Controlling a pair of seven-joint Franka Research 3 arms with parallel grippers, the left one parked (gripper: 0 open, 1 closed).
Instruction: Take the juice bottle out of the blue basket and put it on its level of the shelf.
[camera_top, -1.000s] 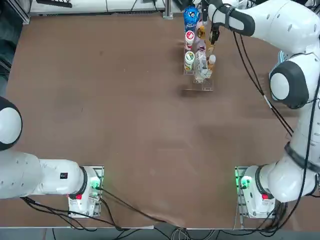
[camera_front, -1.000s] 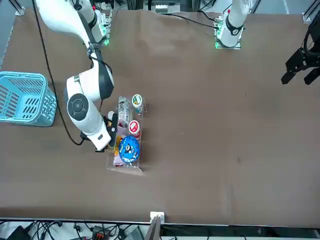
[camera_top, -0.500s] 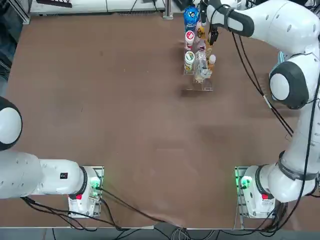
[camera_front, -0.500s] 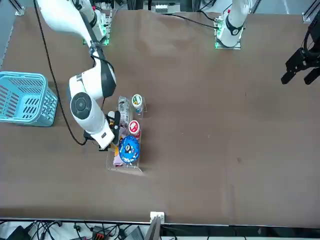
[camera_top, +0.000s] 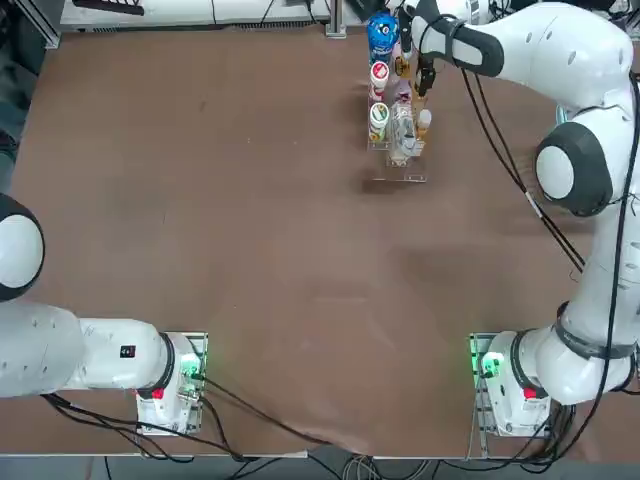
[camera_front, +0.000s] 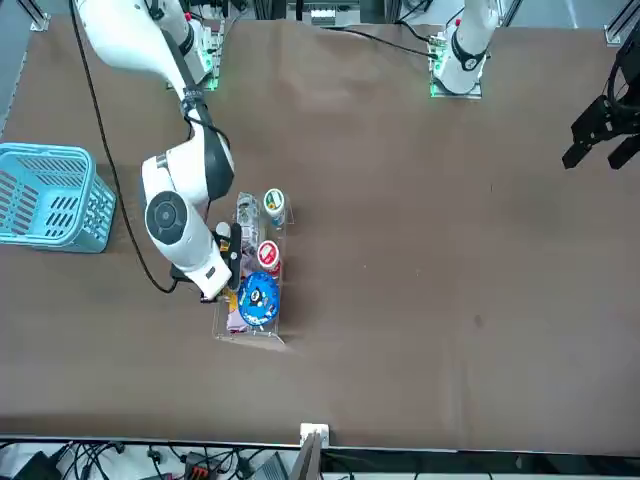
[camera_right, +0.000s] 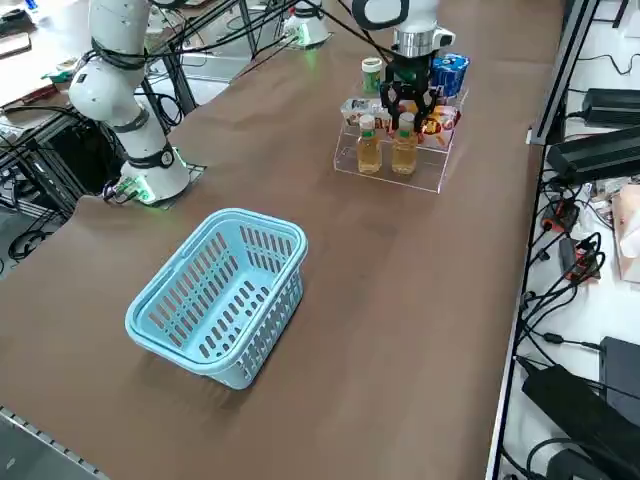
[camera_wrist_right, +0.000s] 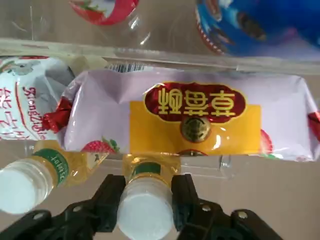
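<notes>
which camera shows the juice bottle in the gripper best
The right wrist view: the juice bottle is at the bottom of the frame, its white cap between the right gripper fingers. The right side view shows it small on the shelf; in the top and front views it is hard to pick out.

We see the juice bottle (camera_wrist_right: 145, 209), white-capped and upright, on the lowest step of the clear shelf (camera_right: 392, 172), beside a similar bottle. The blue basket (camera_right: 218, 296) sits well apart, with nothing inside it.
</notes>
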